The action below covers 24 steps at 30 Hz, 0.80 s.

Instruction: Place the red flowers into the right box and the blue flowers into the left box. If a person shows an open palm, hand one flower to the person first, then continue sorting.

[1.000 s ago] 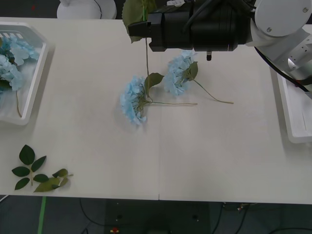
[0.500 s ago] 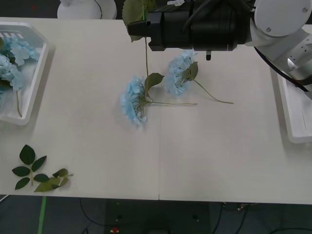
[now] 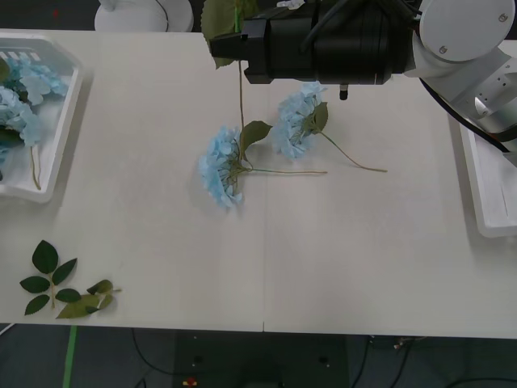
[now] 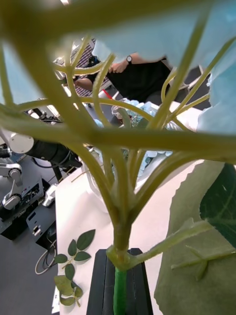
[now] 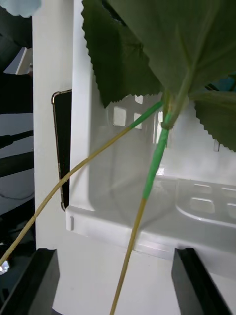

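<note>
My right gripper [image 3: 218, 47] reaches in over the table's far middle, shut on the green stem of a blue flower [image 4: 162, 44]. Its leaves [image 3: 220, 16] stick up and its thin stem [image 3: 241, 97] hangs down. In the right wrist view the black fingers [image 4: 105, 285] are pressed together around that stem. Two more blue flowers [image 3: 220, 168] [image 3: 296, 121] lie mid-table. The left box [image 3: 58, 129] holds several blue flowers [image 3: 20, 101]. The right box [image 3: 487, 190] sits at the right edge. My left gripper [image 5: 117, 261] is open over a white basket wall [image 5: 123, 197], with stems running between its fingers. The red flowers are out of view.
Loose green leaf sprigs [image 3: 60, 284] lie near the table's front left corner. A dark flat object [image 5: 61, 147] sits beside the basket in the left wrist view. Bare tabletop spans the front and middle right.
My right gripper and its flower have drifted slightly left. The left box and the blue flowers in it have shifted a little toward the far side.
</note>
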Each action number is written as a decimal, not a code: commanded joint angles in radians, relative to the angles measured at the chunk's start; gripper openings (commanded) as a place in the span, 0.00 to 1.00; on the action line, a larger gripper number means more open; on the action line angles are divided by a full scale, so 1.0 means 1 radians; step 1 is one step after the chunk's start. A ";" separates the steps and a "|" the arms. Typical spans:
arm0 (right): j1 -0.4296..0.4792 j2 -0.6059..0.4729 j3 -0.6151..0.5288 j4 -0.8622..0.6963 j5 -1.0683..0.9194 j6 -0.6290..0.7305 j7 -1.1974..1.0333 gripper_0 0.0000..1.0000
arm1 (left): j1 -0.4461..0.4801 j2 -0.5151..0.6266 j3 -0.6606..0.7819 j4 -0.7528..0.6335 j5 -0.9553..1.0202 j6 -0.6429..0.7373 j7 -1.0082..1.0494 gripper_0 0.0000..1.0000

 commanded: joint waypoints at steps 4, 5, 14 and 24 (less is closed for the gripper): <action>-0.057 0.029 0.004 -0.010 0.006 -0.011 -0.028 0.00 | -0.009 0.083 0.026 -0.072 0.175 0.072 0.039 0.92; -0.057 0.029 0.004 -0.011 0.006 -0.011 -0.028 0.00 | 0.009 0.102 0.051 -0.103 0.198 0.102 0.037 0.96; -0.057 0.032 0.004 -0.010 0.006 -0.018 -0.028 0.00 | 0.431 0.145 0.472 -0.493 0.353 0.237 0.013 1.00; -0.057 0.038 0.004 -0.010 0.005 -0.022 -0.028 0.00 | 0.700 -0.003 0.683 -0.875 0.506 0.232 0.022 1.00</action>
